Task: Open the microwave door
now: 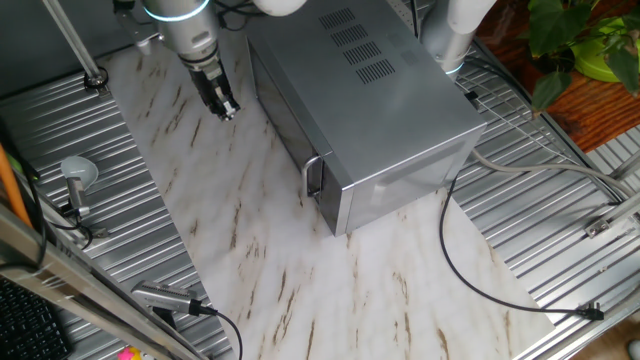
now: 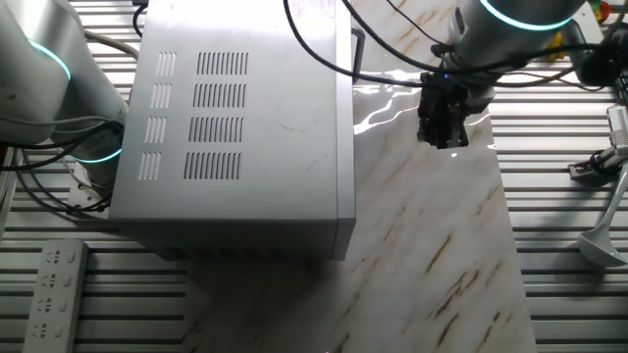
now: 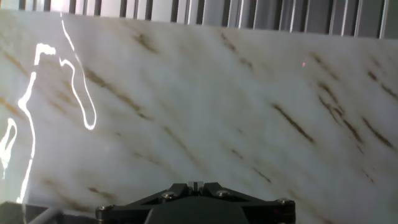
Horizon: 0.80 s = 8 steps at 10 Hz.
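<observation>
Over at ten o'clock in one fixed view, the claw (image 1: 226,110) hangs nose-down above the marble-patterned table (image 1: 250,270), touching nothing. Fingers look drawn close together with nothing between them, though I can't tell for sure; the hand view shows only veined marble and a strip of metal slats past the black hand body. It sits out in front of the door face, and I judge that's deliberate: room to swing in at the handle from the open side.

Sliding right, the microwave (image 1: 400,110) fills the centre toward one o'clock, a big silver-grey box with rows of vent slots on top. Its door, the microwave door (image 1: 285,115), faces the claw's side: dark, flat, seen nearly edge-on, and flush shut. The silver bar handle (image 1: 313,178) stands at the near corner, well apart from the claw.

In the other fixed view the claw (image 2: 444,132) hovers at two o'clock, clear of the door edge.
</observation>
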Motion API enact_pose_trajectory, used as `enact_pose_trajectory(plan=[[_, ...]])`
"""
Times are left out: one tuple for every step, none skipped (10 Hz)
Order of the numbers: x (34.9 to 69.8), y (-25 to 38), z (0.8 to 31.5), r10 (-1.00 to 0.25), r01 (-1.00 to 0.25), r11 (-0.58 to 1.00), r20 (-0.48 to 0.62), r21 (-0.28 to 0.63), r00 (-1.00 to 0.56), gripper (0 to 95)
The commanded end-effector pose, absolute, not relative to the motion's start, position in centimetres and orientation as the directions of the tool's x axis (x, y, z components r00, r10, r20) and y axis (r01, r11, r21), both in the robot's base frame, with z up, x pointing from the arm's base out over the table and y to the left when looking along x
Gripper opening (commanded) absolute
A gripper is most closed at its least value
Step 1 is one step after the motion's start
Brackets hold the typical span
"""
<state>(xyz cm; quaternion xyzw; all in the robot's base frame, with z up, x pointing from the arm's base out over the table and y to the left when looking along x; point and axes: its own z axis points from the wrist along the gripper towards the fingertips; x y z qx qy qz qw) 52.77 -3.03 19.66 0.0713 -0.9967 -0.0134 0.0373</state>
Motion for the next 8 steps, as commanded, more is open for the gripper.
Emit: enact_pose_trajectory(plan=[[53.1,-3.1,19.5,-0.134,-0.132,0.991,0.084,0.026,-0.987,0.0],[53.1,-3.1,19.5,-0.151,-0.148,0.988,0.083,0.043,-0.985,0.0],[53.1,-3.1,19.5,-0.160,-0.156,0.986,0.082,0.050,-0.984,0.0],[52.9,-3.0,19.6,-0.172,-0.167,0.984,0.081,0.066,-0.982,0.0],[52.5,-2.9,19.9,-0.172,-0.166,0.983,0.077,0.082,-0.982,0.0],[51.5,-2.4,20.0,-0.170,-0.163,0.982,0.068,0.096,-0.983,0.0],[50.6,-1.4,20.1,-0.158,-0.151,0.984,0.064,0.097,-0.985,0.0],[50.0,-0.5,20.2,-0.144,-0.138,0.986,0.066,0.093,-0.987,0.0]])
